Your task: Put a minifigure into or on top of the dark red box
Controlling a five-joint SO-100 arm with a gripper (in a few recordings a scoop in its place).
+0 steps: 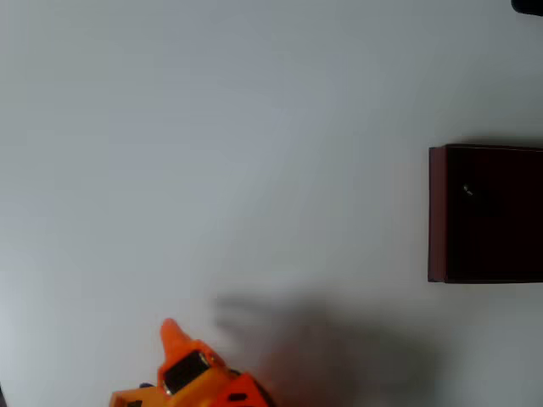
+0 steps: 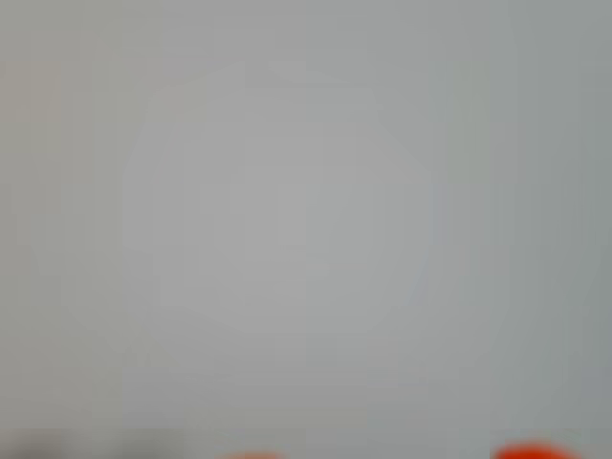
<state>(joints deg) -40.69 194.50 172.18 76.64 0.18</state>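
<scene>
- The dark red box (image 1: 441, 212) sits at the overhead view's right edge, partly cut off; a tiny pale speck — perhaps the minifigure (image 1: 467, 190) — lies inside.
- The orange gripper (image 1: 174, 339) is at the bottom edge — whether its jaws are spread, I cannot tell.
- Wide bare surface (image 1: 212, 153) lies between them.

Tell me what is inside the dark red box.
In the overhead view the large square dark red box has a nearly black interior, cut off by the picture's right edge. One tiny pale speck shows inside, too small to identify. The cropped part cannot be checked.
</scene>
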